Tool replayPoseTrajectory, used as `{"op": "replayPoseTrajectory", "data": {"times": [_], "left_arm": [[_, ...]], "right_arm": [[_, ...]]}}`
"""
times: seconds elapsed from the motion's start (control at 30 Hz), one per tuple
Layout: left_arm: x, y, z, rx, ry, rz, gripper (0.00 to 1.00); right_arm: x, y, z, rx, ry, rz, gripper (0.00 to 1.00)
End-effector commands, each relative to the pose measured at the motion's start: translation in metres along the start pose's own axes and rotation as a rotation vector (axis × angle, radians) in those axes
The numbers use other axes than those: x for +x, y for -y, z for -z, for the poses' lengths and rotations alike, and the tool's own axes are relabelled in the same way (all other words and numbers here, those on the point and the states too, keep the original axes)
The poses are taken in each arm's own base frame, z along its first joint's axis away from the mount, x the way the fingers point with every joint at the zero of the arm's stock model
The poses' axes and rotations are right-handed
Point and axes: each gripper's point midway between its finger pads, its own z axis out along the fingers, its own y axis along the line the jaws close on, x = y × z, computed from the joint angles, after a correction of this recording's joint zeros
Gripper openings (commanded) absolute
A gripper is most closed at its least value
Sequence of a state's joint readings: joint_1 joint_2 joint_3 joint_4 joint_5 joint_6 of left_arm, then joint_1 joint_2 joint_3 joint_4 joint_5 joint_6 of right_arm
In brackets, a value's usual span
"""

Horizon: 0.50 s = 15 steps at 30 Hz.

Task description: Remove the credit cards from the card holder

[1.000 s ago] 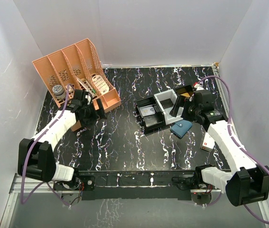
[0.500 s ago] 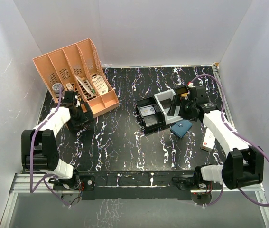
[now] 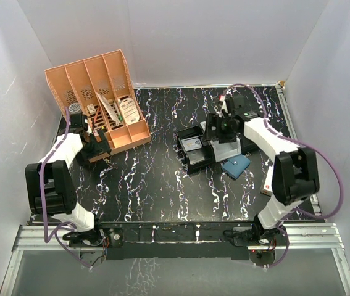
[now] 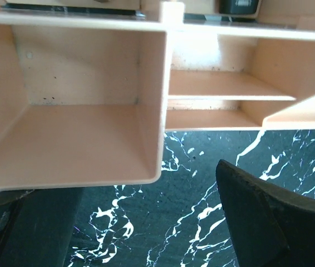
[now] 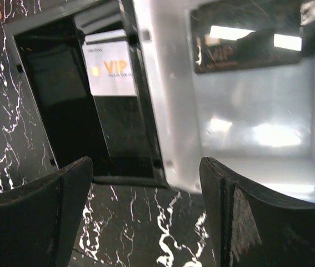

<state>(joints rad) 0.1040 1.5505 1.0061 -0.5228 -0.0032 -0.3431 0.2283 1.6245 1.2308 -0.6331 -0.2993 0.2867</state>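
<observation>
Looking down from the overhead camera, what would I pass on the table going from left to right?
Orange organizer → black tray → card holder → white box.

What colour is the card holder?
Teal-blue; the soft card holder shows best in the top external view.

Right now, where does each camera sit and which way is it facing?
Top: above and behind the bases, looking down on the table; left arm and right arm show.
Left wrist: on the left arm, facing the orange rack close up; one finger shows clearly.
Right wrist: on the right arm, looking down at the black tray and white tray; both fingers show.
Shared: top and right wrist both show the two trays.
</observation>
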Motion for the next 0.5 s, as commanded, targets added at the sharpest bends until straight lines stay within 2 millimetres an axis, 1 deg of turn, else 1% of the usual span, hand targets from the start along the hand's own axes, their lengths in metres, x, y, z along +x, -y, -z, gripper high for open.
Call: {"op": "replayPoseTrajectory", "data": {"times": [0.0, 0.03, 0.1, 0.23, 0.27, 0.47], "left_arm": [[-0.034, 0.003, 0.012, 0.058, 0.077, 0.021, 0.99], [-0.034, 0.008, 0.016, 0.085, 0.077, 0.017, 0.99], [-0.032, 0.015, 0.026, 0.131, 0.088, 0.021, 0.99], [-0.021, 0.030, 0.050, 0.244, 0.125, 0.032, 0.99], [-0.019, 0.035, 0.061, 0.280, 0.145, 0.033, 0.99], [0.001, 0.051, 0.097, 0.417, 0.166, 0.049, 0.99]], "right_arm": [[-0.017, -0.026, -0.018, 0.009, -0.004, 0.114, 0.75], [-0.017, -0.033, -0.021, 0.009, -0.004, 0.131, 0.75], [-0.010, -0.039, -0.038, 0.016, -0.041, 0.151, 0.74], [-0.006, -0.064, -0.051, 0.006, -0.052, 0.178, 0.71], [-0.005, -0.071, -0.054, -0.002, -0.054, 0.184, 0.71], [0.011, -0.107, -0.076, -0.005, -0.083, 0.196, 0.69]]}}
